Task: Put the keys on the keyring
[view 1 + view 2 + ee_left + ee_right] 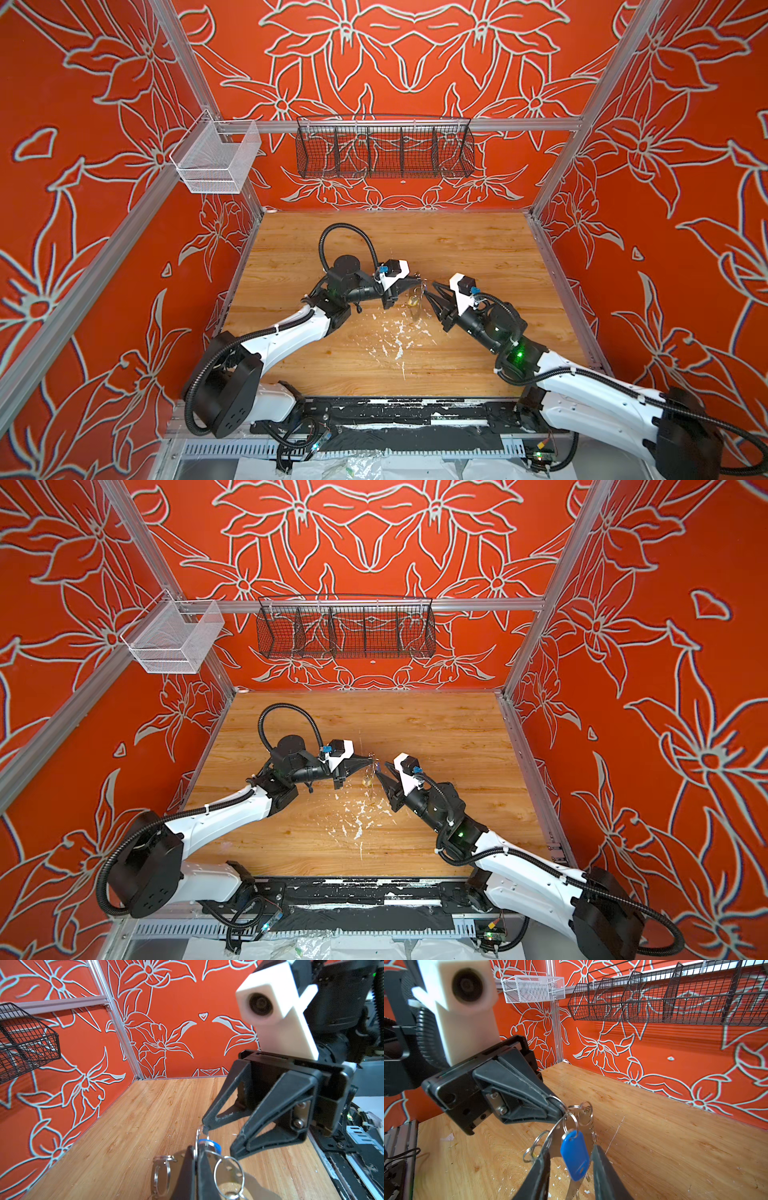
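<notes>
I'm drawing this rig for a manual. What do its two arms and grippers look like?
The left arm and right arm have white shells with black joints and bases. Black ribbed cable hoses loop along them. The left gripper and right gripper are black, with triangular tapering fingers. A white camera block tops each wrist; a green light glows on the right arm.

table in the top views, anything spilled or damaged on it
White flecks lie scattered over the wooden table near its middle, like chipped debris. The black front rail is also scraped white in patches.
</notes>
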`<state>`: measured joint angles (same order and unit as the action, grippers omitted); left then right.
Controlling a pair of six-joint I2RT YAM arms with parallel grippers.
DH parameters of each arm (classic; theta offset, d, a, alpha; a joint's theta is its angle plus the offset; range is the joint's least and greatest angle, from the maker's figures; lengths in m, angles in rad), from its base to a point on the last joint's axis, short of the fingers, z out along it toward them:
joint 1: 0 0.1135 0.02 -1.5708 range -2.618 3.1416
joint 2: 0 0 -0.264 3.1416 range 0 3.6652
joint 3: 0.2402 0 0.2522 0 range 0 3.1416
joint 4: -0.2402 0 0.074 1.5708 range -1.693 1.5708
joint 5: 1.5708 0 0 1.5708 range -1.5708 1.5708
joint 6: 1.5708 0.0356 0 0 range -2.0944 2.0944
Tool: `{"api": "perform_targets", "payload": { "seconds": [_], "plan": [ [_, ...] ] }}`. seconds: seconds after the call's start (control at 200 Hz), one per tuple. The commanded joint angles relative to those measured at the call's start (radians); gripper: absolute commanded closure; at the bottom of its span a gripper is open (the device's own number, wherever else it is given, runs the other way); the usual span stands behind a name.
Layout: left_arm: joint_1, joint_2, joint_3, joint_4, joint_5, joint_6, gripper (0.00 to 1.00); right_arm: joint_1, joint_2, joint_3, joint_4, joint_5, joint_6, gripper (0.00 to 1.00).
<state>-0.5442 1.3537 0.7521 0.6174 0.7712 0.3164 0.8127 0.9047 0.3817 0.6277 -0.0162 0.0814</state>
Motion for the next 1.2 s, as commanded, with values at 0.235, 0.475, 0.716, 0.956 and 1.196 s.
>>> {"api": "perform_targets", "payload": {
  "seconds": [0.235,0.475,0.716,0.956,1.196],
  "plan": [
    [0.004,0.004,0.036,0.011,0.090,0.023,1.00,-0.001,0.036,0.014,0.010,0.003,-0.019,0.64],
    [0.004,0.010,0.042,-0.005,0.116,0.043,1.00,-0.001,0.033,0.031,-0.008,0.003,-0.028,0.63],
    [0.004,0.028,0.062,-0.019,0.131,0.045,1.00,-0.002,0.014,0.031,-0.008,-0.011,-0.036,0.61],
    [0.003,0.034,0.067,-0.022,0.135,0.046,1.00,-0.002,-0.012,0.017,-0.018,-0.002,-0.052,0.51],
    [0.004,0.041,0.070,-0.027,0.158,0.057,1.00,-0.001,-0.023,0.040,-0.047,0.001,-0.062,0.51]
  ]
}}
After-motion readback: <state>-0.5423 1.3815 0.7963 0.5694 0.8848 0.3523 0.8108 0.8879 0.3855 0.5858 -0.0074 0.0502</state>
